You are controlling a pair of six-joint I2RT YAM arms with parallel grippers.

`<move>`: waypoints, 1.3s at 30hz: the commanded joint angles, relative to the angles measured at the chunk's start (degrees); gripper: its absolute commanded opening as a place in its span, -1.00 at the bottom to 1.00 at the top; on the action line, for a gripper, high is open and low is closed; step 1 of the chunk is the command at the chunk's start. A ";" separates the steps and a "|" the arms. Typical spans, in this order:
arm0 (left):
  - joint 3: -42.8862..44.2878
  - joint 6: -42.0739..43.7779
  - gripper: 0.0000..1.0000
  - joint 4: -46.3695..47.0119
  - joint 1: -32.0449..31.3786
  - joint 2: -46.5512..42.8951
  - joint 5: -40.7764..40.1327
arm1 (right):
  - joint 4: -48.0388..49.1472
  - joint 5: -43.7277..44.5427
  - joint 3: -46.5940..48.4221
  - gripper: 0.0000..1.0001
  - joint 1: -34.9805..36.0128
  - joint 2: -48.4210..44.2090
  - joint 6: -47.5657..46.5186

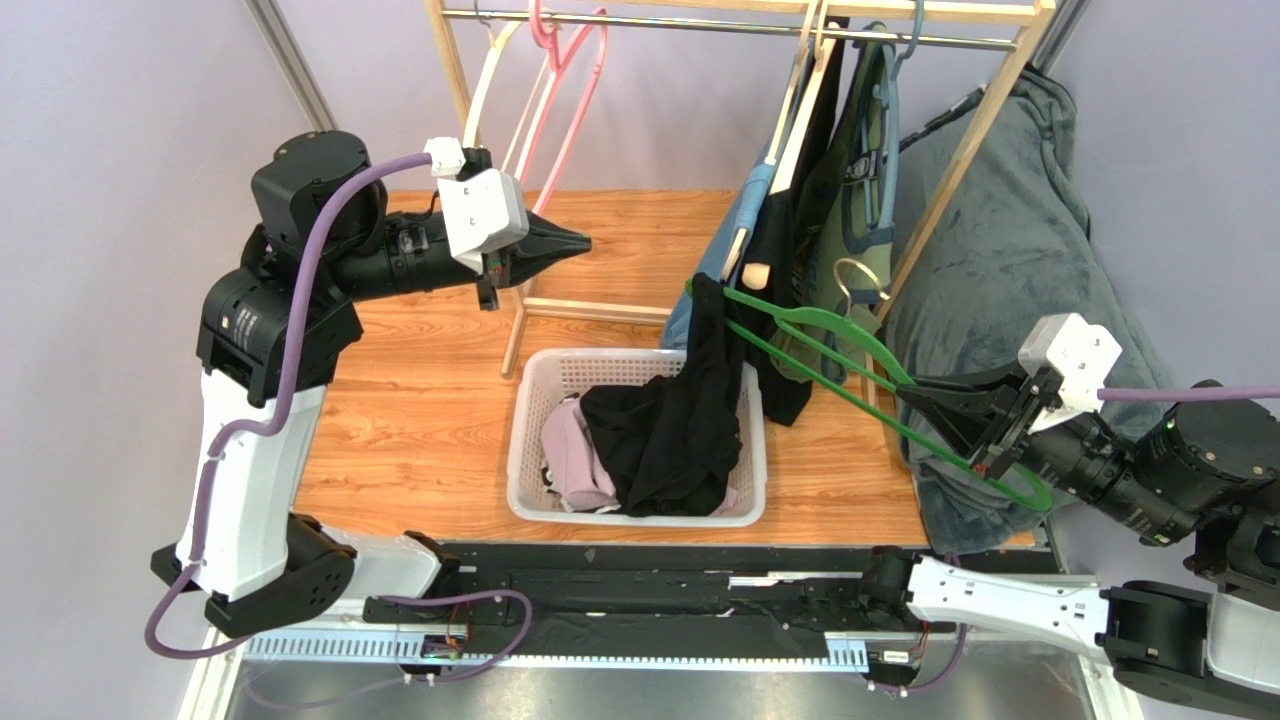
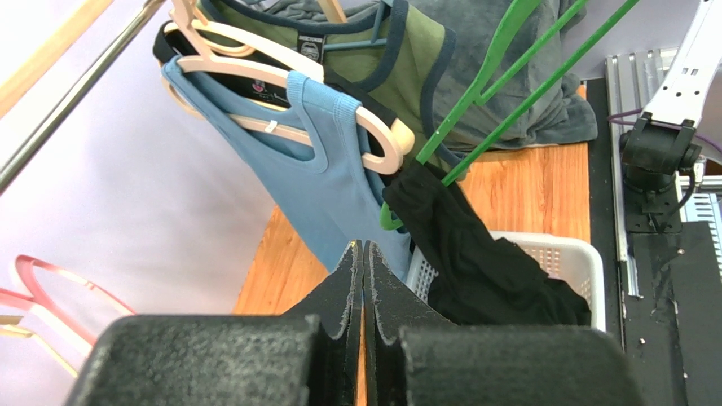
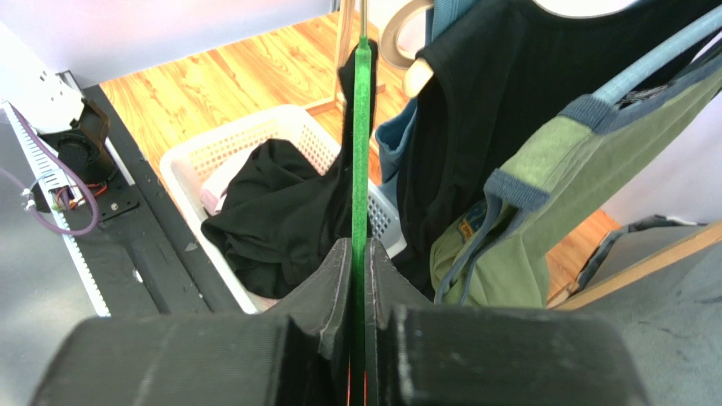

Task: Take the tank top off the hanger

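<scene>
My right gripper (image 1: 914, 389) is shut on a green hanger (image 1: 819, 348) and holds it tilted over the white basket (image 1: 541, 383). A black tank top (image 1: 684, 428) still hangs by one strap from the hanger's far tip and droops into the basket. In the right wrist view the green hanger (image 3: 360, 144) runs edge-on between my fingers, with the black top (image 3: 275, 211) below. My left gripper (image 1: 579, 245) is shut and empty, up in the air in front of the rack's left end. Its view shows the hanger's tip (image 2: 390, 222) and the black top (image 2: 479, 262).
A wooden rack (image 1: 962, 143) holds a blue top (image 1: 721, 255), a black one and a green one (image 1: 857, 165) on hangers, plus empty pink hangers (image 1: 564, 90). A grey blanket (image 1: 999, 270) drapes on the right. Pinkish clothes (image 1: 571, 458) lie in the basket.
</scene>
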 commanded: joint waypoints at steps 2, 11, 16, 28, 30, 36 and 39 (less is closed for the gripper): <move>-5.94 -4.62 -0.65 1.28 -0.05 -1.74 2.99 | 1.78 0.10 0.81 -1.00 -0.28 -0.13 1.79; -35.64 -14.30 0.60 5.23 -4.09 -13.51 8.38 | 8.10 -5.00 0.02 -1.00 -0.19 0.74 1.79; -37.96 -14.84 0.77 8.04 -4.18 -14.58 6.80 | 15.04 -9.83 -0.68 -1.00 -0.19 1.27 3.62; -35.33 -15.62 0.88 13.67 -3.83 -11.85 -3.04 | 22.43 -15.20 -4.28 -1.00 -0.19 0.31 8.38; -35.06 -16.85 0.89 14.37 -3.74 -11.59 -2.87 | 22.88 -17.11 -4.63 -1.00 -0.19 0.04 8.64; -35.15 -18.00 0.49 15.43 -3.65 -11.15 -2.53 | 23.41 -17.57 -4.72 -1.00 -0.19 -0.05 8.64; -34.10 -18.61 -0.56 15.08 -3.65 -10.88 -1.12 | 22.44 -16.70 -4.20 -1.00 -0.19 -0.05 8.55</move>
